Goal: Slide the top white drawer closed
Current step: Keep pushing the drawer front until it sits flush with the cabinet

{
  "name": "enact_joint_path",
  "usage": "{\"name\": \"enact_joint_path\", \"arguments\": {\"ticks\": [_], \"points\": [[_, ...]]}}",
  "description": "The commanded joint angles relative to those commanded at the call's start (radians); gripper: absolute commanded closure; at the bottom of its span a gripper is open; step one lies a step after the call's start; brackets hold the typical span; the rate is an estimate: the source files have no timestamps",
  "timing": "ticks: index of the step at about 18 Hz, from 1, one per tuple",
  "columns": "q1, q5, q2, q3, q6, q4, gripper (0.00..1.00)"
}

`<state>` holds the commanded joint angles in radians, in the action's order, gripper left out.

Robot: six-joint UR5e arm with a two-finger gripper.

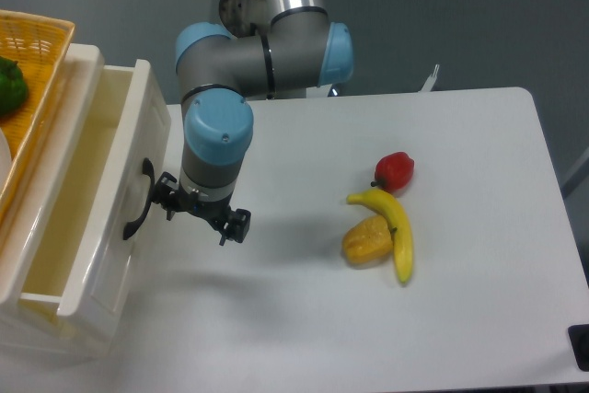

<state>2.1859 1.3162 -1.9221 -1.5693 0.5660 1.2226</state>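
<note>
The top white drawer (pixel 109 255) stands partly pulled out at the left of the table, its deep glossy inside open to view from above. A black curved handle (pixel 139 202) sits on its panelled front. My gripper (pixel 199 213) points down right beside that front, its left side at the handle. The blue-capped wrist above it leaves the fingers in view, standing wide open.
A woven yellow basket (pixel 41 43) holding a green pepper (pixel 9 85) sits on top of the drawer unit at far left. A red pepper (pixel 395 170), a banana (pixel 398 227) and a yellow-orange pepper (pixel 366 240) lie together on the white table (pixel 479 319) right of centre.
</note>
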Motion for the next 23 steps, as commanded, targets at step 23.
{"name": "enact_joint_path", "arguments": {"ticks": [23], "points": [[-0.046, -0.005, 0.009, -0.003, -0.002, 0.002, 0.00]]}}
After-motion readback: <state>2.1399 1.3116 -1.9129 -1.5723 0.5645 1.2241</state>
